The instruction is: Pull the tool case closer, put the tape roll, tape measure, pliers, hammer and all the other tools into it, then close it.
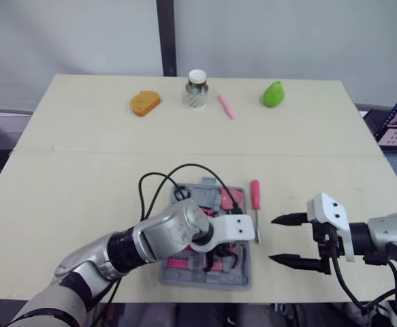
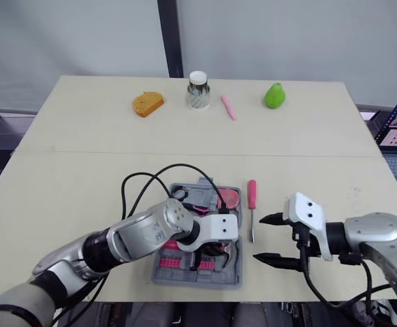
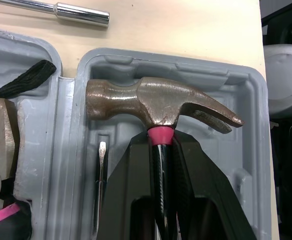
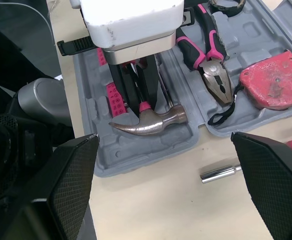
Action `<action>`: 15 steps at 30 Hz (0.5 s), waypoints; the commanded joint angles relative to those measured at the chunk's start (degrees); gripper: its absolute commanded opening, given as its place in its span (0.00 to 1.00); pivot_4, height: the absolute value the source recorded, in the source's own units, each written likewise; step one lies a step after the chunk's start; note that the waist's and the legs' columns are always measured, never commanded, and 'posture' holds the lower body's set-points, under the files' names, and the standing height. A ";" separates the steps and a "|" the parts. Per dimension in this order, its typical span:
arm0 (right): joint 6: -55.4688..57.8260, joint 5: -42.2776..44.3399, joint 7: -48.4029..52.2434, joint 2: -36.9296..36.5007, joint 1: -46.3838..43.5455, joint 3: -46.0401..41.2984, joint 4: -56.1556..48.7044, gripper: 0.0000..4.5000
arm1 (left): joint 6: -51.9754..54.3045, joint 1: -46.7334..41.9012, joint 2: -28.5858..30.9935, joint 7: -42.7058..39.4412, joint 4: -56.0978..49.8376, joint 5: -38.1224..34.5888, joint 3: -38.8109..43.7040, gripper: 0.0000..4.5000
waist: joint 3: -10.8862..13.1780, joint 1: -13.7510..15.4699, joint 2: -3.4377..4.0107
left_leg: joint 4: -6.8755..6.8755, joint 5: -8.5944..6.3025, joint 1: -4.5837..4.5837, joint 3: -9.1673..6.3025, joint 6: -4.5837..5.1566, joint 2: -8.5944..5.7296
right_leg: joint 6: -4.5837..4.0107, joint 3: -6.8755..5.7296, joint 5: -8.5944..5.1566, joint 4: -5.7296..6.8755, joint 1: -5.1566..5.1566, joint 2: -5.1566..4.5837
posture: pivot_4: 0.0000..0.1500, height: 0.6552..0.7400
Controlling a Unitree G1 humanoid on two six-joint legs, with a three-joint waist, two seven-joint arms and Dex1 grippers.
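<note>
left wrist view: tarnished pink-collared hammer (image 3: 156,107) in left jaws; right jaws wide

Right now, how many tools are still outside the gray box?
1: the pink-handled screwdriver lies on the table just right of the tool case. The left gripper, holding the hammer, could hide more.

Open grey tool case (image 4: 135,155) w/ hammer (image 4: 151,122), pliers (image 4: 213,75) (screwdriver (image 1: 255,194) beside)

silver arms (image 1: 82,262), white wrist housings (image 1: 331,212), black textured fingers (image 4: 268,175), looping black cables (image 1: 141,197).
</note>
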 commanded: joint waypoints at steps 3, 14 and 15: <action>-1.27 -0.52 1.42 -1.11 1.18 -2.19 -0.02 1.00 | -0.25 0.02 -0.63 0.80 -1.49 -0.97 -0.45 0.01 | 0.00 -0.02 0.00 | 0.00 0.00 0.00 0.00 0.00 0.00 | 0.00 0.00 0.00 0.00 0.00 0.00 | 1.00 1.00; -2.40 -1.98 3.20 -2.12 1.79 -2.54 1.32 1.00 | -0.43 0.13 -1.26 1.93 -0.68 -1.21 -0.61 0.01 | 0.00 -0.03 0.00 | 0.00 0.00 0.00 0.00 0.00 0.00 | 0.00 0.00 0.00 0.00 0.00 0.00 | 1.00 1.00; -2.39 -1.99 3.26 -2.14 1.68 -2.54 1.40 1.00 | -0.46 0.16 -1.30 1.99 -0.60 -1.21 -0.61 0.01 | 0.00 -0.02 0.00 | 0.00 0.00 0.00 0.00 0.00 0.00 | 0.00 0.00 0.00 0.00 0.00 0.00 | 1.00 1.00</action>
